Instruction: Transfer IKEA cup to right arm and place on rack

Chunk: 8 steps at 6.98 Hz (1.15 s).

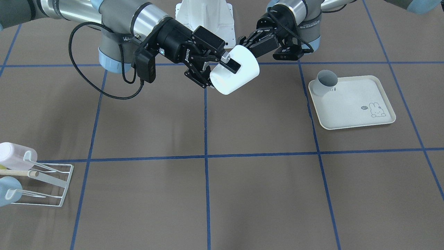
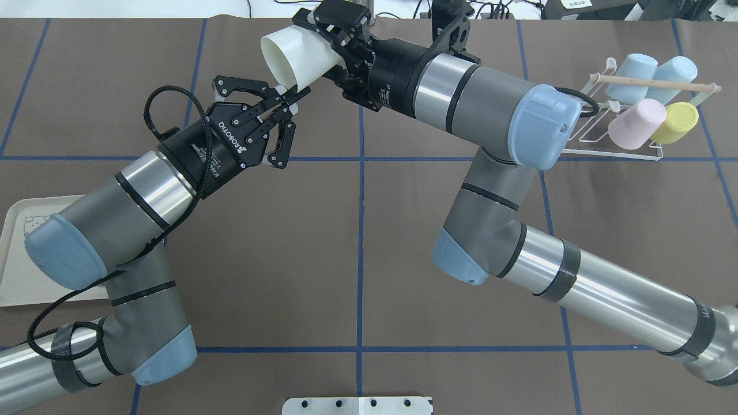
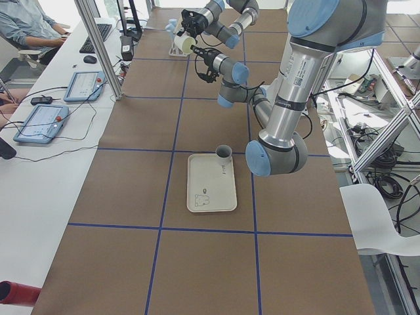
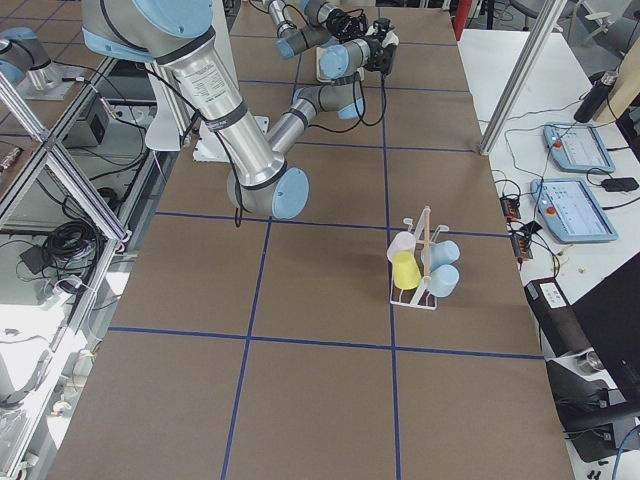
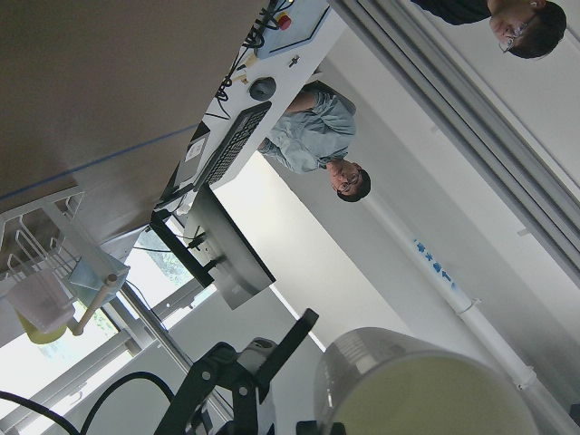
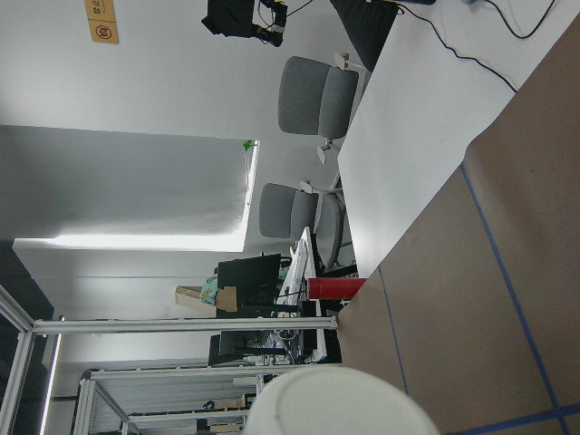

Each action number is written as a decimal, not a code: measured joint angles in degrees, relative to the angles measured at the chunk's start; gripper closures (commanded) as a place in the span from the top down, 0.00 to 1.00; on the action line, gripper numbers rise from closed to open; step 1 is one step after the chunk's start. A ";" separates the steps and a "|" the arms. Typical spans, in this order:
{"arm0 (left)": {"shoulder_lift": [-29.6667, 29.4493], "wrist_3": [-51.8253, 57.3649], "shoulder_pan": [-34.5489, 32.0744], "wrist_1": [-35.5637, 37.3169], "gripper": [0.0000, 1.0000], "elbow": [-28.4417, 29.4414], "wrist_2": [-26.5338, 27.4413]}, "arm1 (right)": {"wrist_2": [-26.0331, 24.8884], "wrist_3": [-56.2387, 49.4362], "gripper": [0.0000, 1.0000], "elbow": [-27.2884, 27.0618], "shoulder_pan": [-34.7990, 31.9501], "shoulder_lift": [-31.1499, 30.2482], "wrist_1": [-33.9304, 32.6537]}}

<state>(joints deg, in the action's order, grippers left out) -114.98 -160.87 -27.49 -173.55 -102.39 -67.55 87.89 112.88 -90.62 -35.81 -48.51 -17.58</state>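
Note:
The white IKEA cup [image 1: 242,71] hangs on its side above the table's far middle. My right gripper [image 1: 218,73], on the right arm [image 1: 114,21] with the long cable loop, is open around the cup's body near the base. In the overhead view the cup [image 2: 291,55] has its mouth turned toward my left gripper [image 2: 287,104]. The left gripper [image 1: 244,42] is shut, its fingertips on the cup's rim. The white wire rack [image 1: 52,184] stands at the table's right end, also in the overhead view [image 2: 625,150].
Pink [image 2: 628,124], yellow [image 2: 674,123] and pale blue [image 2: 634,69] cups hang on the rack under a wooden dowel [image 2: 651,83]. A cream tray [image 1: 350,118] with a rabbit drawing holds a grey cup [image 1: 326,81] on the robot's left side. People sit at a desk beyond the table.

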 measured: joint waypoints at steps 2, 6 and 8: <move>-0.01 0.10 0.01 0.16 1.00 -0.08 -0.32 | 0.06 0.59 0.00 0.01 -0.09 0.09 0.00; 0.26 2.45 -0.13 0.10 1.00 -0.75 -0.56 | 0.41 0.63 0.00 0.00 -1.30 0.06 0.02; 1.00 6.72 -0.38 0.22 1.00 -1.63 -0.69 | 3.40 0.50 0.00 0.06 -5.53 -0.50 -0.14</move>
<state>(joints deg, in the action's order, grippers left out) -113.98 -154.15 -27.87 -173.33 -104.02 -68.24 91.28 113.39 -90.56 -41.33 -49.01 -17.71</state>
